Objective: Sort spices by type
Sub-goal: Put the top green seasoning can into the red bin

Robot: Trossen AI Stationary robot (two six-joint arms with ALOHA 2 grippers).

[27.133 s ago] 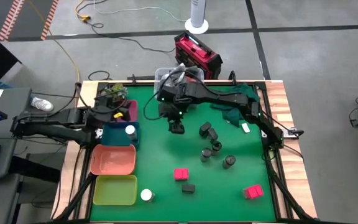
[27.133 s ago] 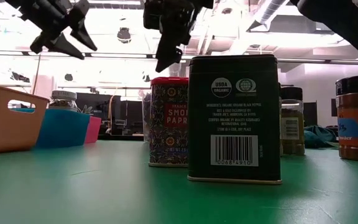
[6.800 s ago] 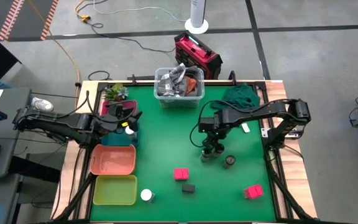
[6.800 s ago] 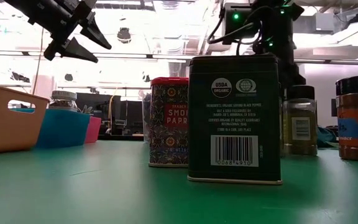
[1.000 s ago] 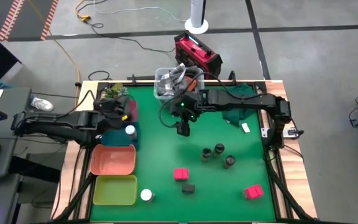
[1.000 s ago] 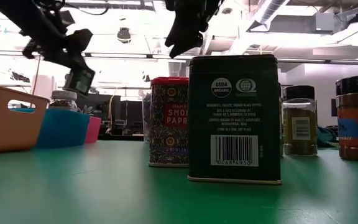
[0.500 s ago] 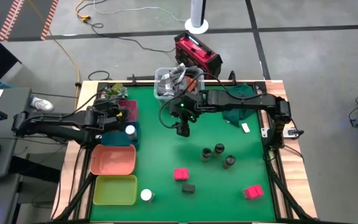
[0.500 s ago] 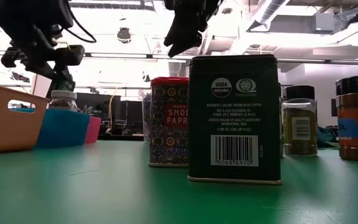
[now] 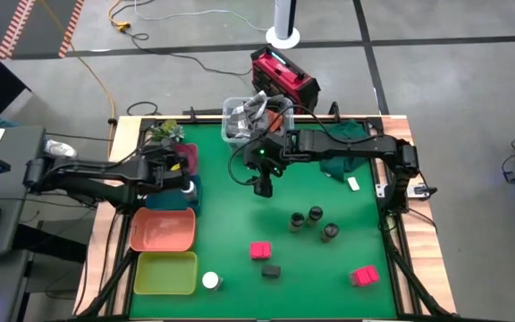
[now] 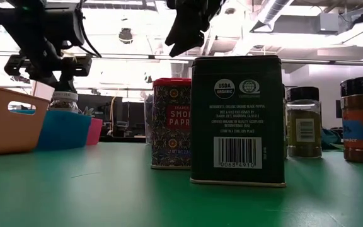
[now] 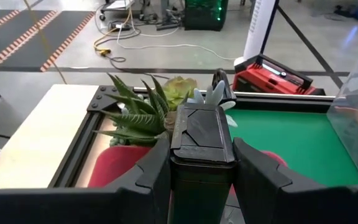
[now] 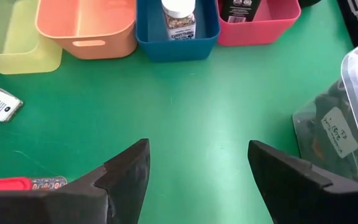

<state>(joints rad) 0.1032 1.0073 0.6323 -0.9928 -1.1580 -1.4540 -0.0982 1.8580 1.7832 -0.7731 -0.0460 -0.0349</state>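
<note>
A: How far along with the sorting?

B: Barely begun, judging by the trays. Just one white-topped jar (image 9: 187,187) standing in the blue tray (image 9: 161,193). Nothing in the orange tray (image 9: 161,230) or the yellow-green tray (image 9: 164,273).

A: And out on the bench (image 9: 240,224)?

B: Seven waiting: three dark jars (image 9: 316,215) bunched together, two pink-red boxes (image 9: 260,250) well apart, a black box on its own (image 9: 271,269), and a second white-topped one (image 9: 210,280) beside the yellow-green tray. So most of the job left.

A: Anything in hand?

B: Yes. Pinched between the fingers of the left hand (image 9: 173,170), a held black box (image 11: 201,134), up over the pink tray (image 9: 189,154) at the bench's far left corner, next to a small potted plant (image 11: 145,109).

A: Pointing which way?

B: Long axis across the fingers, flip lid facing up, base toward the tray below. Roughly upright, at a guess; cannot rule out a slight lean.

A: And the right hand (image 9: 262,185)?

B: Spread wide, gripping nothing, hovering above mid-bench just in front of the clear bin (image 9: 240,121).
</note>
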